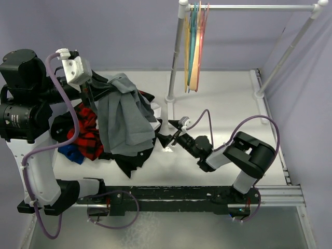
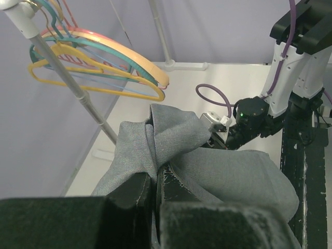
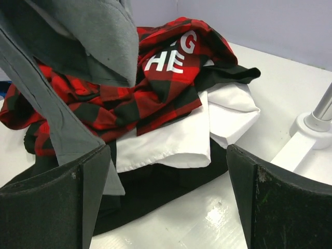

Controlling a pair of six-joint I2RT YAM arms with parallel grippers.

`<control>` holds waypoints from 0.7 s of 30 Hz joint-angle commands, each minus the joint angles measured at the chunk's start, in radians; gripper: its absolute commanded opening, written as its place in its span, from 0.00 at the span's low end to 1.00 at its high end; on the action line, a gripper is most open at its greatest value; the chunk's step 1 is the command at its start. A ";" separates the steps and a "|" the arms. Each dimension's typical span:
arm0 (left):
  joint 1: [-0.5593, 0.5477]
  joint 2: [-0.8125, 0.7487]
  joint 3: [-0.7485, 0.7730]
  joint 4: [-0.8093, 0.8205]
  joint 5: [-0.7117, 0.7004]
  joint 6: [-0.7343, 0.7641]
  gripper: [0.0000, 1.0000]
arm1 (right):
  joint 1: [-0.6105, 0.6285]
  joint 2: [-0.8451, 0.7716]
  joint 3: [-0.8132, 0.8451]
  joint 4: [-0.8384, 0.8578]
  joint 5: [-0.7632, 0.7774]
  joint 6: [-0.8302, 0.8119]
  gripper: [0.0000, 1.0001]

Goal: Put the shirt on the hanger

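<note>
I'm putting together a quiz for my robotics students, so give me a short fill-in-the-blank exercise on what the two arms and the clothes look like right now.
1. The left gripper has its jaws shut on the ____ shirt, lifting it above the pile.
2. The right gripper, low beside the pile, has its jaws ____.
3. The plaid shirt in the pile is red and ____.

Missing words: grey; open; black.
</note>
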 commanded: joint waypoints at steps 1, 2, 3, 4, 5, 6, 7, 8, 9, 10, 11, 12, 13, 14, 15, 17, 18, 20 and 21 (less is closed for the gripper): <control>-0.003 -0.013 -0.002 0.035 0.007 0.036 0.00 | 0.007 -0.016 0.034 0.271 0.027 -0.009 0.95; -0.003 -0.014 -0.005 0.036 0.008 0.035 0.00 | 0.009 -0.019 0.045 0.272 0.042 -0.016 0.95; -0.003 -0.014 -0.009 0.040 0.009 0.032 0.00 | 0.009 -0.020 0.057 0.273 0.052 -0.025 0.95; -0.003 -0.016 -0.013 0.044 0.011 0.027 0.00 | 0.009 -0.022 0.069 0.274 0.058 -0.034 0.95; -0.003 -0.014 -0.018 0.049 0.013 0.023 0.00 | 0.009 -0.022 0.081 0.275 0.057 -0.043 0.95; -0.003 -0.014 -0.021 0.053 0.016 0.019 0.00 | 0.009 -0.022 0.094 0.276 0.052 -0.046 0.96; -0.003 -0.014 -0.024 0.059 0.017 0.014 0.00 | 0.009 -0.020 0.108 0.276 0.040 -0.043 0.95; -0.003 -0.014 -0.026 0.064 0.017 0.010 0.00 | 0.009 -0.016 0.122 0.276 0.015 -0.038 0.95; -0.003 -0.014 -0.027 0.068 0.015 0.006 0.00 | 0.009 -0.012 0.135 0.276 -0.010 -0.028 0.95; -0.003 -0.013 -0.027 0.073 0.015 0.001 0.00 | 0.009 -0.008 0.144 0.276 -0.038 -0.009 0.95; -0.003 -0.011 -0.027 0.077 0.016 -0.003 0.00 | 0.009 -0.003 0.157 0.275 -0.059 0.006 0.95; -0.003 -0.010 -0.028 0.080 0.018 -0.007 0.00 | 0.009 0.002 0.165 0.274 -0.072 0.020 0.94; -0.003 -0.009 -0.029 0.083 0.020 -0.011 0.00 | 0.009 0.010 0.172 0.274 -0.081 0.042 0.94; -0.003 -0.009 -0.030 0.086 0.023 -0.014 0.00 | 0.009 0.016 0.178 0.274 -0.086 0.053 0.94; -0.003 -0.009 -0.032 0.087 0.023 -0.016 0.00 | 0.009 0.022 0.184 0.274 -0.092 0.057 0.94; -0.003 -0.009 -0.034 0.090 0.023 -0.021 0.00 | 0.009 0.034 0.190 0.274 -0.087 0.063 0.92; -0.003 -0.009 -0.035 0.089 0.025 -0.020 0.00 | 0.009 0.039 0.193 0.274 -0.084 0.062 0.90; -0.003 -0.010 -0.040 0.089 0.029 -0.020 0.00 | 0.009 0.047 0.199 0.276 -0.085 0.063 0.82; -0.003 -0.011 -0.042 0.089 0.031 -0.020 0.00 | 0.009 0.050 0.205 0.276 -0.092 0.066 0.76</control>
